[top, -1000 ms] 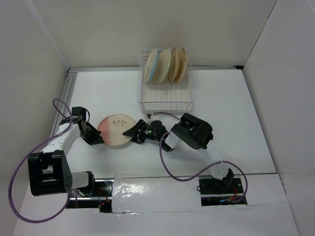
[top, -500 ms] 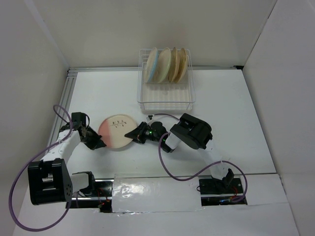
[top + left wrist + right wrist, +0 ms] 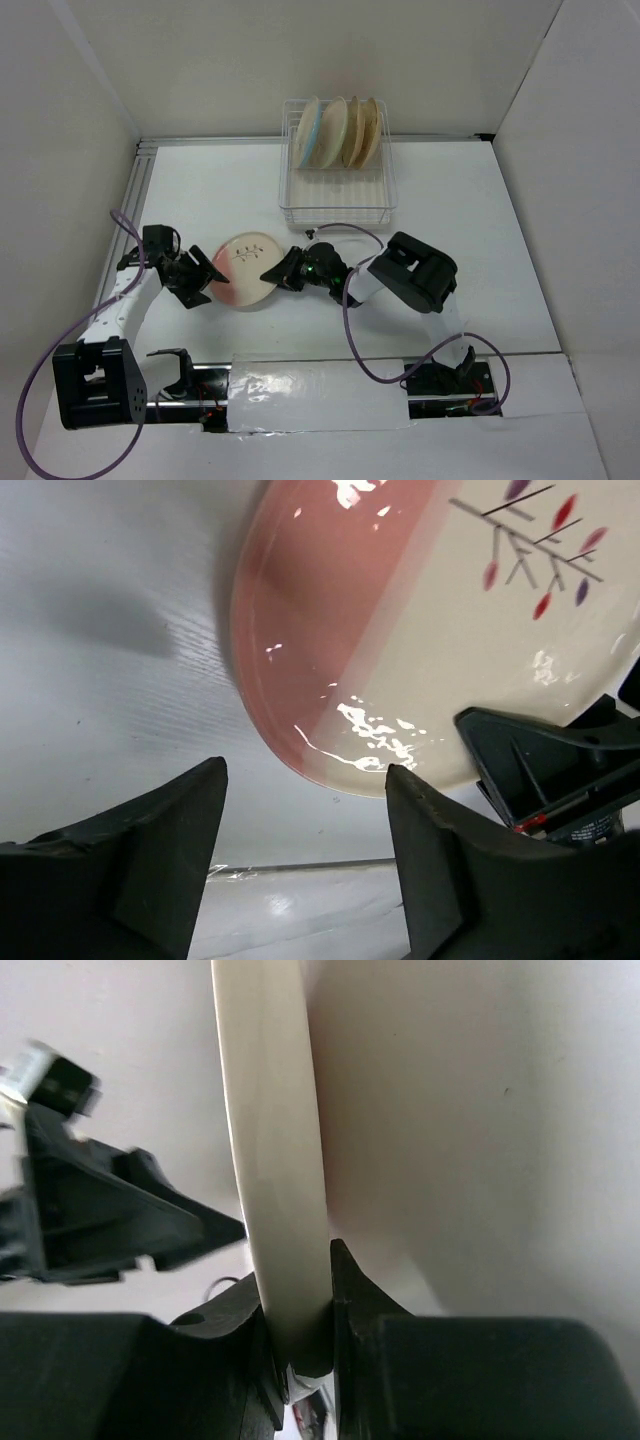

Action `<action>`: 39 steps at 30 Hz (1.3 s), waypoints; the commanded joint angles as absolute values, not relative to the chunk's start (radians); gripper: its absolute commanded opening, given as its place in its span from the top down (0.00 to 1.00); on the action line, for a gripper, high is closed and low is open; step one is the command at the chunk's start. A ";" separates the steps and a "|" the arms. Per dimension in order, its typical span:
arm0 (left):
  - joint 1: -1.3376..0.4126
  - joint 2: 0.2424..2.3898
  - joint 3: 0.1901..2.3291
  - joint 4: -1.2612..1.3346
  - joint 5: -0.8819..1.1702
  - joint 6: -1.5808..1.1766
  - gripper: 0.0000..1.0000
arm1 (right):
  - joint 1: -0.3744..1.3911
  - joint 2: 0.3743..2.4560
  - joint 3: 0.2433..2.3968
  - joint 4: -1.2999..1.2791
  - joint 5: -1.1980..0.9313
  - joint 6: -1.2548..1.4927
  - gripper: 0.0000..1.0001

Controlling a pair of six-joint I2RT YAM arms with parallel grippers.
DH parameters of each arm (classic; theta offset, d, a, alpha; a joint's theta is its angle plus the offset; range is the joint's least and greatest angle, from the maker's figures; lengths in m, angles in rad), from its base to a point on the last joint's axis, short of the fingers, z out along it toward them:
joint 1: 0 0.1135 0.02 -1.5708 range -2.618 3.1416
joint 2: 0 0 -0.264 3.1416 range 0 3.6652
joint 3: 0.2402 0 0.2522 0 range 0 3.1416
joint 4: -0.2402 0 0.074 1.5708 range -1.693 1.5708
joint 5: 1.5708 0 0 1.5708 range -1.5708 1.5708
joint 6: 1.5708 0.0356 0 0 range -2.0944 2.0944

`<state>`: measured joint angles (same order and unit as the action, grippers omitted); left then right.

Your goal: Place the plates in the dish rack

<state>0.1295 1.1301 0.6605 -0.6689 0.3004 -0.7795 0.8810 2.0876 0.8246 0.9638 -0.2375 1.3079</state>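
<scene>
Near the front of the white bench [image 3: 470, 220], a cream and pink plate [image 3: 243, 268] with a small leaf sprig sits between the two arms. The right claw [image 3: 298, 1335] reaches in from the right, its fingers pressed onto the plate's right rim and pinching it from both faces. The left claw [image 3: 305, 780] sits just beside the plate's pink left edge with its fingers spread wide; the pink rim lies just ahead of the gap between them, and no contact shows. The plate does not rest flat on the bench. Farther back, well apart from both claws, the white wire dish rack [image 3: 337, 200] holds four plates [image 3: 338, 132] standing on edge at its far end.
</scene>
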 commanded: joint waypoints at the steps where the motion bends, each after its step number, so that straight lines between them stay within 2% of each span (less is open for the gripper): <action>1: 0.129 1.101 0.756 -0.696 0.304 -0.746 0.21 | 0.893 1.929 0.818 0.811 -0.215 1.163 1.00; 10: 0.129 1.083 0.900 -0.696 0.209 -0.704 0.15 | 0.893 1.562 0.917 0.272 -0.106 0.885 1.00; 17: 0.129 1.083 0.923 -0.657 0.158 -0.652 0.06 | 0.865 1.408 1.184 -0.086 -0.005 0.660 1.00; 21: 0.129 1.092 0.902 -0.635 0.143 -0.631 0.00 | 0.825 1.431 1.399 -0.225 -0.005 0.580 1.00; 28: 0.129 1.071 0.868 -0.600 0.115 -0.598 0.00 | 0.759 1.557 1.782 -0.343 0.066 0.462 1.00; 34: 0.129 1.040 0.856 -0.588 0.169 -0.580 0.00 | 0.729 1.702 1.985 -0.280 0.218 0.381 1.00; 39: 0.129 1.031 0.847 -0.578 0.179 -0.580 0.00 | 0.709 1.796 2.046 -0.160 0.402 0.327 1.00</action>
<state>0.1295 1.0496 0.8581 -0.6109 0.1551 -0.6037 0.7181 1.7729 1.9610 -0.3813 0.2481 0.3870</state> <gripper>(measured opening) 0.995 0.241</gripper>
